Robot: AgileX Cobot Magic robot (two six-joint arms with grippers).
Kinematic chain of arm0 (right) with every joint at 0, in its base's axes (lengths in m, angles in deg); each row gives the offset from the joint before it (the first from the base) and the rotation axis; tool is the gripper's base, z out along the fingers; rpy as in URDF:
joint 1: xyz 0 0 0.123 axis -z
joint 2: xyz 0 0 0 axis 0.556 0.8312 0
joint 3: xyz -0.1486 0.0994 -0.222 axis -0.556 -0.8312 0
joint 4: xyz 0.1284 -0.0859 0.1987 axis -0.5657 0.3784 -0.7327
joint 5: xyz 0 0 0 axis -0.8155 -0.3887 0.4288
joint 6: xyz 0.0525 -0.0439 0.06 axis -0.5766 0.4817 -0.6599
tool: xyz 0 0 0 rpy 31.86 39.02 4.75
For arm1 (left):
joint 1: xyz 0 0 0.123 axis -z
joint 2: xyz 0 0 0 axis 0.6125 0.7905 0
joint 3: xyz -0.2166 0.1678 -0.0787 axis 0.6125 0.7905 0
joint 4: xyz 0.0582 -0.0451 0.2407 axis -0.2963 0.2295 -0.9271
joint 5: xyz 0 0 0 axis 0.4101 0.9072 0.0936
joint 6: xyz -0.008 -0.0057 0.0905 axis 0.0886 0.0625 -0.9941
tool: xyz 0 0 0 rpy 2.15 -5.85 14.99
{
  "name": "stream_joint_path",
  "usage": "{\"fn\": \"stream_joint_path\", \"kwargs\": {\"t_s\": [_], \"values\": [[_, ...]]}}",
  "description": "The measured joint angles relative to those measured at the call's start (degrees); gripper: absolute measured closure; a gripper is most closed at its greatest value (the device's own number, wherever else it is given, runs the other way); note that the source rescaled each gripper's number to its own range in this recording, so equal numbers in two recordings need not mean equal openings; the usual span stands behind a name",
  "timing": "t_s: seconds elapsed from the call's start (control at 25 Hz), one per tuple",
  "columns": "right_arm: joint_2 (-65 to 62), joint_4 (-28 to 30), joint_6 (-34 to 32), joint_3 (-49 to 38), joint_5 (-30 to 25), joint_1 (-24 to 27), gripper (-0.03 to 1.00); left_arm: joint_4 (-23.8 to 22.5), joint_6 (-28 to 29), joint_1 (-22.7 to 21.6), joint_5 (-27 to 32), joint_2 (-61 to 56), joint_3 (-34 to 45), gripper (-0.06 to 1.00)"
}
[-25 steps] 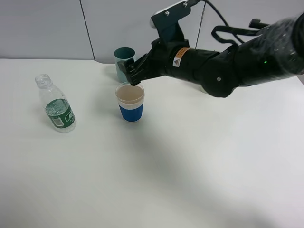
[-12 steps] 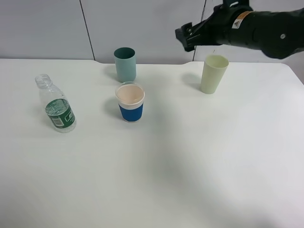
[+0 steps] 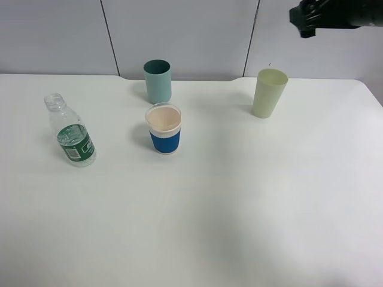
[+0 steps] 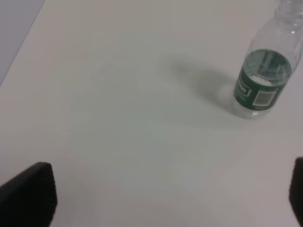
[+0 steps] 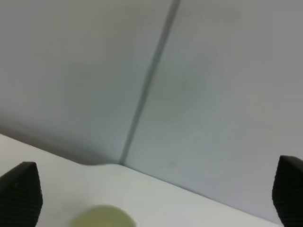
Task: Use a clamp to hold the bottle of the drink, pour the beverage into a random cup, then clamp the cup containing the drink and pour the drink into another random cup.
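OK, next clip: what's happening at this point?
Nothing is being held at this moment. The right pincer is up by the back wall, above the pale green cup, with its fingers spread wide. The left pincer also hangs open, short of the uncapped bottle, which stands nearly empty. The blue-banded cup holds a pale drink and stands just in front of the teal cup. All four stand upright on the white table.
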State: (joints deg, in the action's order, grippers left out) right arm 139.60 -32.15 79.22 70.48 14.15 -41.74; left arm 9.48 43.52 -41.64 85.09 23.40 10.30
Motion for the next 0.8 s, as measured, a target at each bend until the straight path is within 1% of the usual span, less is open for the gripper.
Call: {"fn": "stream_joint_path", "kwargs": {"t_s": [0.04,0.08,0.24,0.28,0.32,0.48,0.6,0.8], "values": [[-1.3,1.0,-0.7,0.0,-1.5,1.2,0.04,0.0,0.0,0.0,0.0,0.0,0.0,-0.06],[-3.8,2.6,-2.6,0.0,-4.4,4.2,0.04,0.0,0.0,0.0,0.0,0.0,0.0,-0.06],[-9.3,5.0,-6.6,0.0,-11.2,10.1,0.04,0.0,0.0,0.0,0.0,0.0,0.0,-0.06],[-9.3,5.0,-6.6,0.0,-11.2,10.1,0.04,0.0,0.0,0.0,0.0,0.0,0.0,-0.06],[-12.1,5.7,-8.2,0.0,-15.7,12.6,0.04,0.0,0.0,0.0,0.0,0.0,0.0,-0.06],[-17.7,6.5,-9.6,0.0,-23.8,16.9,0.04,0.0,0.0,0.0,0.0,0.0,0.0,-0.06],[-22.5,6.5,-9.6,0.0,-29.0,18.7,0.04,0.0,0.0,0.0,0.0,0.0,0.0,-0.06],[-31.8,6.0,-9.7,0.0,-37.3,18.9,0.04,0.0,0.0,0.0,0.0,0.0,0.0,-0.06]]}}
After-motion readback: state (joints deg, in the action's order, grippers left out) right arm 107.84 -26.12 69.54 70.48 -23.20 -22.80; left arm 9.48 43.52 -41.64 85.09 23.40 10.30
